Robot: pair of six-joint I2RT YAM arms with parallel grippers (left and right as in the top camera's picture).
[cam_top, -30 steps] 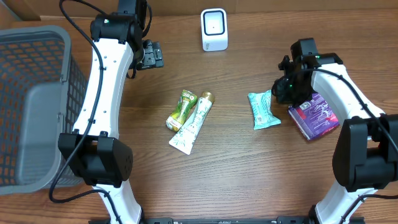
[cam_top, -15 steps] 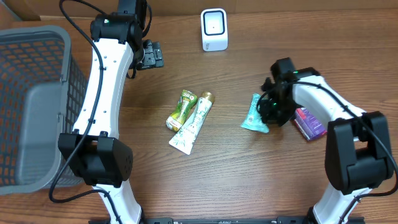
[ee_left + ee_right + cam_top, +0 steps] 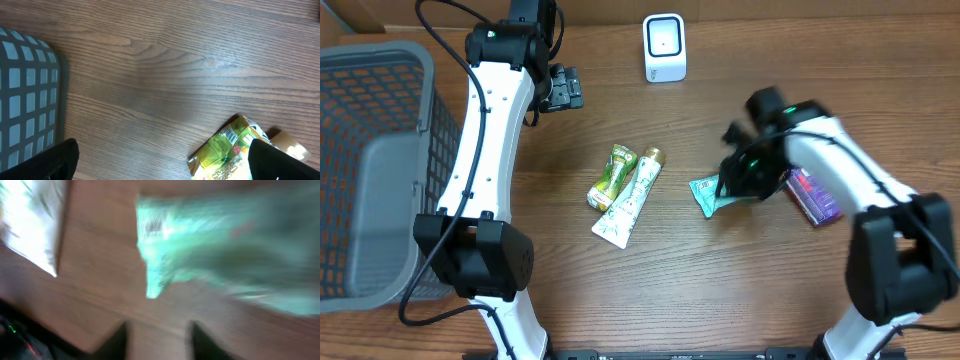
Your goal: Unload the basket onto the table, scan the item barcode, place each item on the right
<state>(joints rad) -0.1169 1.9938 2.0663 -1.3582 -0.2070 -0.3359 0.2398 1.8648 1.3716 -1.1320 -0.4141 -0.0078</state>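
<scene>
Across the wood-grain worktop (image 3: 720, 300), one crinkled teal packet (image 3: 706, 193), one glossy green pouch (image 3: 611, 176) and one flat white tube (image 3: 628, 200) are seen. Left fingers (image 3: 50, 160) are spread wide. The blurred right fingers (image 3: 114, 342) hold nothing.

The worktop (image 3: 720, 290) is mid-brown wood with fine darker grain running across it. The basket (image 3: 382, 60) is grey, its walls a mesh of small squares. The barcode scanner (image 3: 664, 48) is white with a darker grey window. The snack packet (image 3: 611, 176) is yellow-green with busy print and a small white barcode patch. The tube (image 3: 630, 205) is white with green motifs and a gold cap. The teal packet (image 3: 708, 192) is pale turquoise, blurred. The box (image 3: 812, 196) is purple with pale markings. Both arms (image 3: 485, 130) are white with black joints.
</scene>
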